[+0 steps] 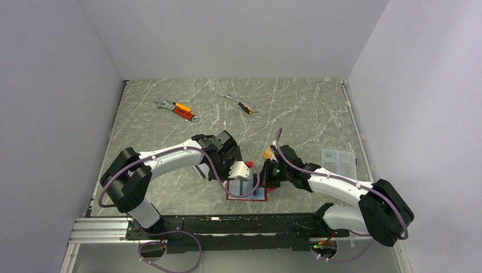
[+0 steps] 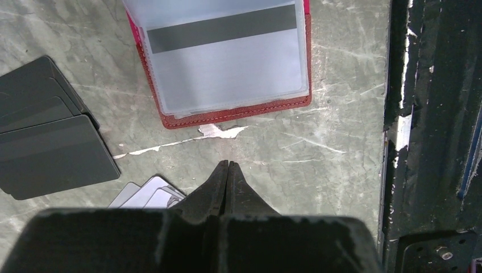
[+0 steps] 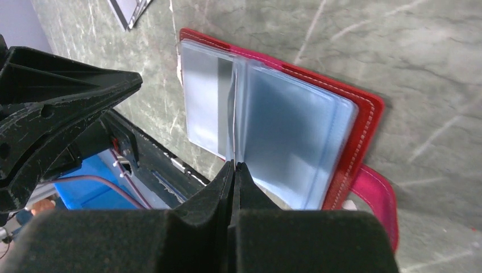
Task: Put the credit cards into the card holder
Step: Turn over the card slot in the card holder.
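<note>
Both jaws are pressed together, left over the tabletop (image 2: 318, 153), right at a clear sleeve (image 3: 295, 131) of the open red stitched holder (image 3: 366, 122), a striped silver card (image 2: 227, 62) inside, dark cards (image 2: 54, 153) beside, on veined grey marble between pale walls (image 1: 57, 85).

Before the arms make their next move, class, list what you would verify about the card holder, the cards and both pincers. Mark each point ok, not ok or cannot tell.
1. The card holder lies open on the table: ok.
2. The striped card sits flat inside a clear pocket: ok.
3. The left pincer is shut with nothing between its jaws: ok.
4. More cards are waiting: the dark cards lie loose on the table beside the holder: ok.
5. The right pincer is shut at the foot of the upright sleeve; whether it actually grips that sleeve: cannot tell.
</note>
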{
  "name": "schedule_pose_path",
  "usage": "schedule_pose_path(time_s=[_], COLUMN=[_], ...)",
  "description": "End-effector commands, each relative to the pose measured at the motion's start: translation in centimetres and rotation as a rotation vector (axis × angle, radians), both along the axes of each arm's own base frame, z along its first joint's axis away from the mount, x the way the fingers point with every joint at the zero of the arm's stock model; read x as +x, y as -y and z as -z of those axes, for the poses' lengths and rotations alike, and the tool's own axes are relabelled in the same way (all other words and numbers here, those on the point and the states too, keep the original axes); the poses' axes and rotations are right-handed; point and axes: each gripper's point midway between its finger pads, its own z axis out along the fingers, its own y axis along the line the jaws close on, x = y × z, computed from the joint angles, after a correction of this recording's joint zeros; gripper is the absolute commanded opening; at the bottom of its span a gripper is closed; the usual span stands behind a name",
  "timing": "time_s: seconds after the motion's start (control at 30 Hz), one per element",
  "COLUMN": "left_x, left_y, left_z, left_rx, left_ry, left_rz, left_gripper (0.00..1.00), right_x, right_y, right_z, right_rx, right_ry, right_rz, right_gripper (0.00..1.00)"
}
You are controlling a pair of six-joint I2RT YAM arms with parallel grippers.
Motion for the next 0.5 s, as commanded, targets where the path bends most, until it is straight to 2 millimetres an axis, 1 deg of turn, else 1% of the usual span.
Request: schedule_pose_path(time_s=[0.0, 0.1, 0.27, 0.37, 0.47], left_x=[0.8, 0.8, 0.6, 0.6, 0.4], left_y=[0.5, 0.3, -0.2, -0.3, -0.3], left_z=[-2.7, -2.7, -2.5, -2.7, -2.8], left_rx=[-0.059, -0.056, -0.046, -0.052, -0.057], left_ry=[0.047, 0.046, 0.038, 0.04, 0.037], left_rz=[0.016, 0.012, 0.006, 0.003, 0.003], left_gripper=[0.0, 0.0, 0.0, 0.0, 0.0], right_x=[1.7, 1.8, 1.8, 1.8, 2.0], right_y=[-3.0, -3.8, -4.4, -4.6, -5.1], right_z=[-2.8, -2.7, -2.5, -2.7, -3.7], right_rx=[0.106, 0.116, 0.097, 0.093, 0.099], right_ry=[0.081, 0.081, 0.073, 0.08, 0.111], right_rz=[-0.06, -0.084, -0.117, -0.126, -0.136], right_gripper=[0.0, 0.0, 0.0, 0.0, 0.0])
